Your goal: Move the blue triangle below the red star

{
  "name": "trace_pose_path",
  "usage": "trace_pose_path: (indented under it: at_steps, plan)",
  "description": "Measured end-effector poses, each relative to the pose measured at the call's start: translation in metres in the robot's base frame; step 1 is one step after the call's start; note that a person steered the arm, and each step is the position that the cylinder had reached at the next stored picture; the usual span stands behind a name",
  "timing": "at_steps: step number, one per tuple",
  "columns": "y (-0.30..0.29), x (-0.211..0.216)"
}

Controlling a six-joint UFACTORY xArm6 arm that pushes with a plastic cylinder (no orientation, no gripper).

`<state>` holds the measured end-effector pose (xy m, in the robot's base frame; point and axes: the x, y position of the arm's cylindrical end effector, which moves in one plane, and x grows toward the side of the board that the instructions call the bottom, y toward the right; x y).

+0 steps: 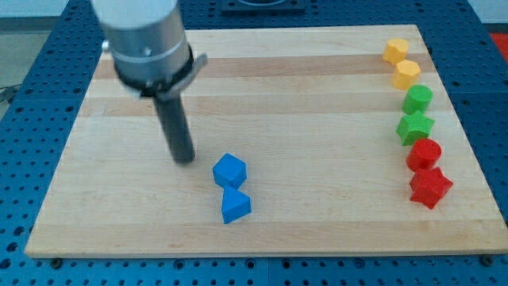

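With no gripper to open or close, my tip [185,160] rests left of the blue cube [229,170], which touches the blue triangle [235,206] just below it, far left of the red star [430,187]; a rightward push likely drags the cube along.

Robotics lab bench, wooden board [262,230] on blue perforated metal table [32,103] (a grid of mounting holes)

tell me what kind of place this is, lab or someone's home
Most likely a robotics lab bench. A wooden board lies on a blue perforated table, small coloured blocks such as the red star sit on it, and my tip stands left of the blue blocks.
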<state>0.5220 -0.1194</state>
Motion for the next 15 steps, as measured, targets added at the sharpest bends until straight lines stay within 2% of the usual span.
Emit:
trace_pose_path:
  at_steps: [1,2,4,6,9,10,11,12,13,14,15]
  plan:
    - [-0.002,0.039]
    - [0.001,0.033]
    - [0.089,0.038]
    - [0.108,0.038]
    - [0.075,0.038]
    - [0.079,0.073]
    - [0.079,0.081]
    - [0.093,0.067]
    - [0.137,0.045]
    - [0.138,0.045]
    - [0.164,0.048]
